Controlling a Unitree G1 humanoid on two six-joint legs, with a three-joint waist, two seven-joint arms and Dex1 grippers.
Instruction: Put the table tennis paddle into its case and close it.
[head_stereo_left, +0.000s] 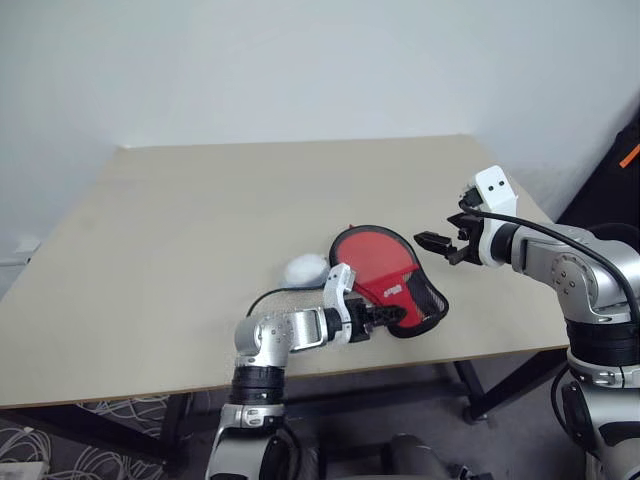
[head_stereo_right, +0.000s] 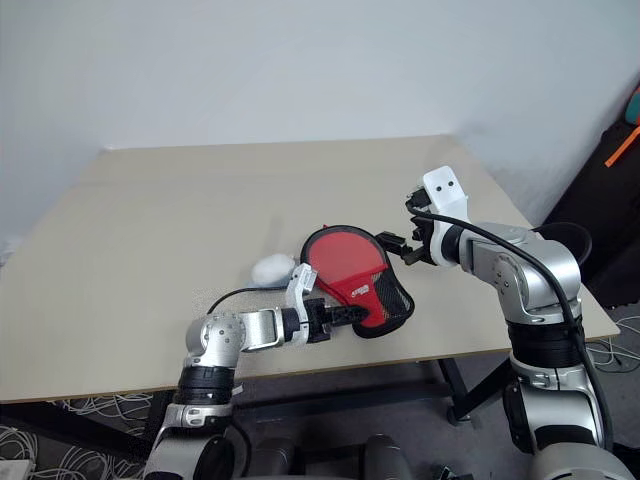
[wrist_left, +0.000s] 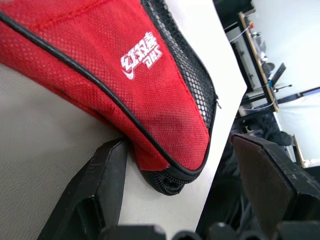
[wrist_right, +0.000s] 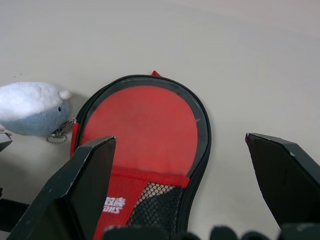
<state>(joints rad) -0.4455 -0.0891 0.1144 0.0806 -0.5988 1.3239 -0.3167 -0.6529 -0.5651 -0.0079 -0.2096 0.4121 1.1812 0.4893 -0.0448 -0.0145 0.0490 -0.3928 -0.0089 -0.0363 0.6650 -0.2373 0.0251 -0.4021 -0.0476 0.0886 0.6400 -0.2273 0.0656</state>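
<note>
My left arm reaches forward and low over the near edge of the table, forearm nearly level, its wrist bent toward the right. My left gripper sits at the narrow handle end of the case, fingers spread; in the left wrist view one finger touches the zipped tip of the pouch while the other stands off over the table's edge, so nothing is clamped. Just behind that arm, on the tabletop, lies a small white plush toy with a metal chain, beside the round end of the case.

The case lies flat near the front edge, round end away from me, red with a black border, its mesh pocket and white logo at the narrow end. Whether the table tennis paddle is inside it I cannot tell.

My right arm is raised, elbow bent, pointing leftward and down. My right gripper hovers wide open above the case's right edge, touching nothing.
</note>
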